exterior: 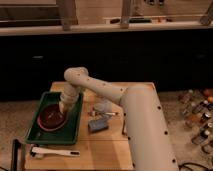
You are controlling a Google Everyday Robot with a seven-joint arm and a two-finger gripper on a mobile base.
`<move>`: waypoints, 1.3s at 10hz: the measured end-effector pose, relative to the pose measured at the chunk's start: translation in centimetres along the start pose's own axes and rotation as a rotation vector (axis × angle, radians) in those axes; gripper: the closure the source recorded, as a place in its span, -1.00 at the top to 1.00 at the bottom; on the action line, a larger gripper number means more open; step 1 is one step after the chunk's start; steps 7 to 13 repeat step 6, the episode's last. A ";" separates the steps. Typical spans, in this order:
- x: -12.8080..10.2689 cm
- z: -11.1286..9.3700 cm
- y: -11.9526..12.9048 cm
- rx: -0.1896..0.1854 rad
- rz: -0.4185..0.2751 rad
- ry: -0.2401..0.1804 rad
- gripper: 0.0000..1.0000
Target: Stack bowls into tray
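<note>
Nearest the camera, a white utensil with a dark end (54, 151) is lying across the front of the wooden counter (100, 150), well in front of the gripper and outside the tray. A dark upright object (16, 154) is standing at the counter's front left corner; what it is cannot be told.

Farther back, the green tray (75, 125) is sitting on the left part of the counter. The dark red-brown bowl (51, 117) is resting inside it, toward its left and middle, directly under and just in front of the gripper (63, 107). The gripper is hanging over the bowl's far right rim, at or very near it; whether it is touching cannot be told, nor whether it is spread or closed.

To the right of the gripper, outside the tray, a grey-blue block (98, 125) is lying on the counter, with a small long item (103, 114) just behind it and a pale rounded object (102, 105) beyond that. None of these is standing between the gripper and the bowl.

The arm (100, 90) is reaching in from the right, its large white body filling the right foreground. Far to the right, off the counter, small jars (197, 112) are clustered. No writing can be read anywhere.
</note>
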 end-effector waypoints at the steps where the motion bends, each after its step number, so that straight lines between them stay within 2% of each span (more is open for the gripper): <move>1: -0.1 0.3 0.2 -0.002 -0.004 -0.025 -0.44; 2: 0.0 0.6 0.4 -0.001 -0.011 -0.038 -0.20; 6: -0.1 1.3 0.3 0.001 -0.054 -0.076 0.54; 13: -0.1 1.3 0.3 0.001 -0.054 -0.076 0.54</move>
